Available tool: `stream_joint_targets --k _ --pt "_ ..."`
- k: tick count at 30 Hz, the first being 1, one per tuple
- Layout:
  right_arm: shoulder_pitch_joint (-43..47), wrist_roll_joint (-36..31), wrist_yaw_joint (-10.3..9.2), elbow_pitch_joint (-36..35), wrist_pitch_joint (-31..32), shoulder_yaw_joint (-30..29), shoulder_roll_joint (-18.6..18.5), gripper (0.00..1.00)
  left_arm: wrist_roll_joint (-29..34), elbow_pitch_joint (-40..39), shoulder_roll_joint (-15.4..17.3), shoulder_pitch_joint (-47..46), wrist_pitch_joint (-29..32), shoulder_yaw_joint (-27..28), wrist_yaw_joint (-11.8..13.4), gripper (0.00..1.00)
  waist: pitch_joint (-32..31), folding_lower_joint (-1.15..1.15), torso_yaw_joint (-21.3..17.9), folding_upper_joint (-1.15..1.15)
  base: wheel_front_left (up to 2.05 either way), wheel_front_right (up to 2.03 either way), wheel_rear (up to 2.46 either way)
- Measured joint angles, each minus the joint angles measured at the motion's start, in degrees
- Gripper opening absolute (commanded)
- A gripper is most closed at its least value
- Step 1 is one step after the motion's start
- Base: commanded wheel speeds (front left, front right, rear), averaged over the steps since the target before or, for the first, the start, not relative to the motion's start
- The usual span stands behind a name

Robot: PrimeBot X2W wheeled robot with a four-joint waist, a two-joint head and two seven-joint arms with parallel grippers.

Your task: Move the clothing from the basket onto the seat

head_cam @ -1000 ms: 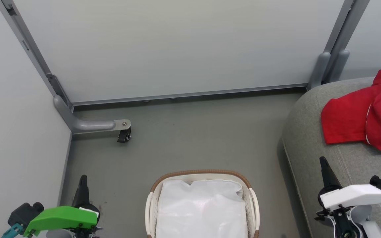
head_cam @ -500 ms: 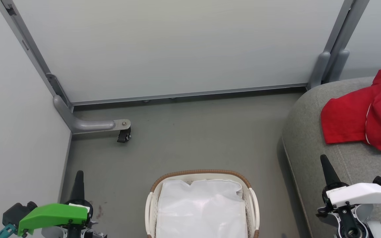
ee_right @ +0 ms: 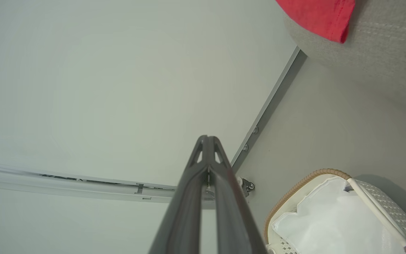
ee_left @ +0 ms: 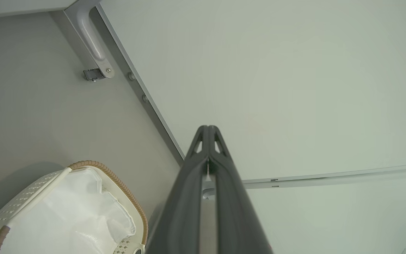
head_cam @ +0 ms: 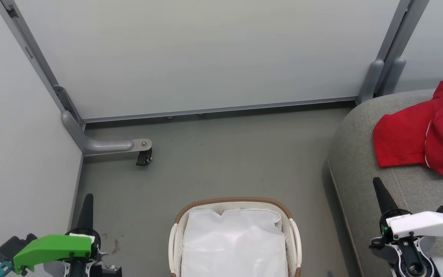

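The basket point(head_cam: 237, 201) stands on the floor point(head_cam: 221, 161), its white lining point(head_cam: 233, 246) showing. Both red pieces of clothing point(head_cam: 417, 134) lie on the seat point(head_cam: 360, 173), to the right of the basket and beyond it. The head view takes in the lettered garment and both arms. The right wrist view catches a red corner at the seat's edge, and the left wrist view has the basket and a wall panel point(ee_left: 294, 88). The left gripper point(head_cam: 87, 198), left of the basket, and the right gripper point(head_cam: 378, 184), right of it by the seat's edge, each have their fingers pressed together, empty. Since a second ago the left gripper has drifted slightly outward from the basket, while the clothing and basket lie unchanged.
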Motion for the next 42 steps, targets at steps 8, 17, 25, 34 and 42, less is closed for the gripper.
stream_joint_targets --k 8,17,25,34,42 --pt "0.0 4.0 0.0 -0.6 1.1 -0.2 0.0 0.0 -3.4 -0.6 0.0 -0.4 1.0 0.7 -0.1 0.0 0.0 0.0 0.0 0.0 0.0 0.0 0.0" --pt "0.0 8.1 0.0 -1.2 2.0 -0.5 -0.1 0.0 -7.0 -1.2 0.0 -0.6 2.1 1.5 -0.5 0.0 0.1 0.0 -0.1 0.0 0.0 0.0 0.0" --pt "0.0 11.5 0.0 -1.6 3.0 -0.7 -0.1 0.0 -10.0 -1.6 0.0 -1.1 3.0 2.1 -0.5 0.0 0.1 0.0 -0.1 0.0 0.0 0.0 0.0" --pt "0.0 15.2 0.0 -2.2 3.9 -1.0 -0.1 0.0 -13.2 -2.0 0.0 -1.3 4.0 2.8 -0.6 0.0 0.1 0.0 -0.1 0.0 0.0 0.0 0.0" --pt "0.0 18.0 0.0 -2.6 4.6 -1.1 -0.1 0.0 -15.6 -2.5 0.0 -1.6 4.6 3.3 -0.7 0.0 0.1 0.0 -0.1 0.0 0.0 0.0 0.0"
